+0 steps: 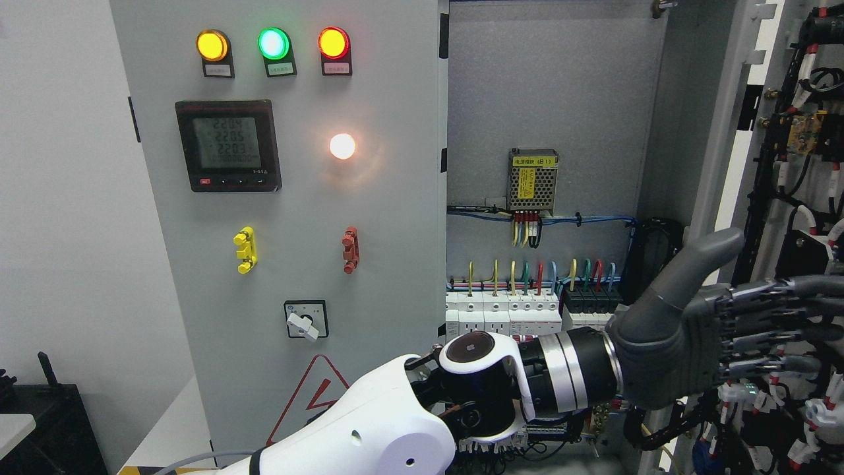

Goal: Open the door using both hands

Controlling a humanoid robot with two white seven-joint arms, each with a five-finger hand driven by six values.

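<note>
White arm, grey left hand (686, 349)

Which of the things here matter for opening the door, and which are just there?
Job: left hand, reaching across to the open right door; cabinet.
Just there: indicator lamps, meter, rotary switch, breakers, power supply.

The right-hand cabinet door (801, 218) stands swung open at the picture's right, its grey edge frame tilted; its inner face carries black, white and red wiring and small components; the closed left door (290, 264) bears lamps, a meter and switches.
</note>
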